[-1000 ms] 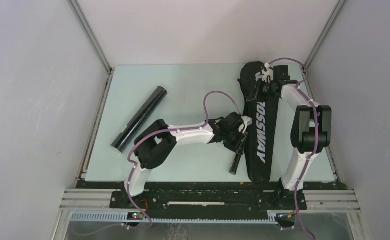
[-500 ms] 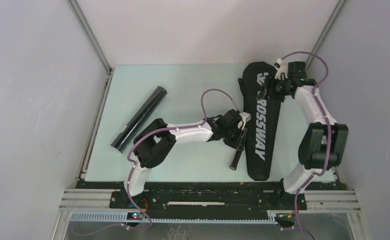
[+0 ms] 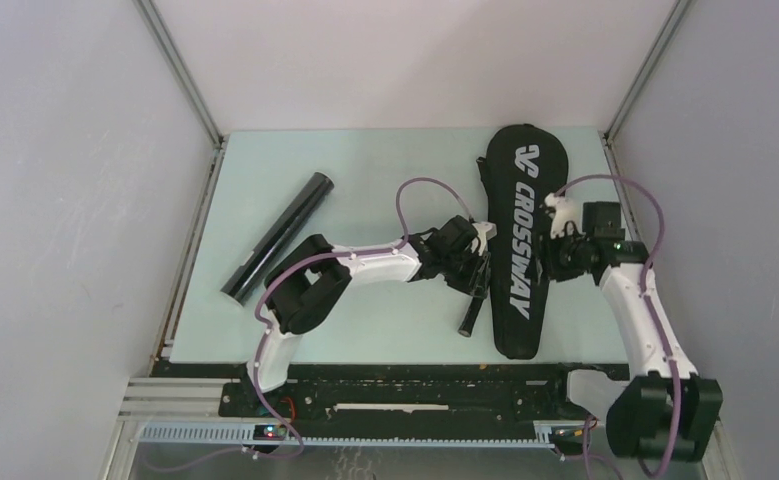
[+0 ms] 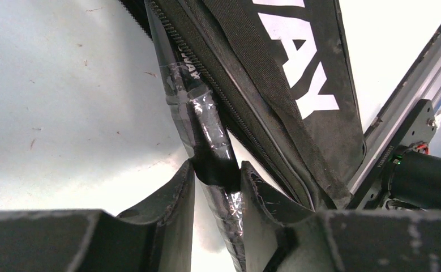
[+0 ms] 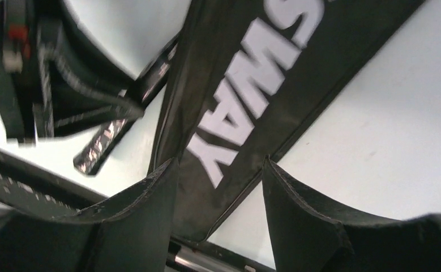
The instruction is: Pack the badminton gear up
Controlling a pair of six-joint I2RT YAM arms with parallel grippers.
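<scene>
The black racket-shaped bag (image 3: 521, 240) with white CROSSWAY lettering lies flat at the table's right, head end far. A black racket handle (image 3: 470, 314) wrapped in shiny film sticks out of its left zipper edge toward the near side. My left gripper (image 3: 476, 272) is shut on this handle (image 4: 211, 136) right beside the bag (image 4: 297, 68). My right gripper (image 3: 557, 256) hovers open over the bag's right edge, nothing between its fingers (image 5: 150, 192); below it show the lettering (image 5: 238, 96) and the handle's end (image 5: 102, 144). The long black tube (image 3: 278, 237) lies diagonally at the left.
The metal frame rail (image 3: 415, 372) runs along the table's near edge, close to the bag's narrow end. Grey walls enclose the table on three sides. Purple cables loop over both arms (image 3: 410, 200).
My right gripper let go at the bag's far head end, opened, and swung back toward the near side to the bag's middle. The bag now lies flat. The left gripper keeps its hold.
</scene>
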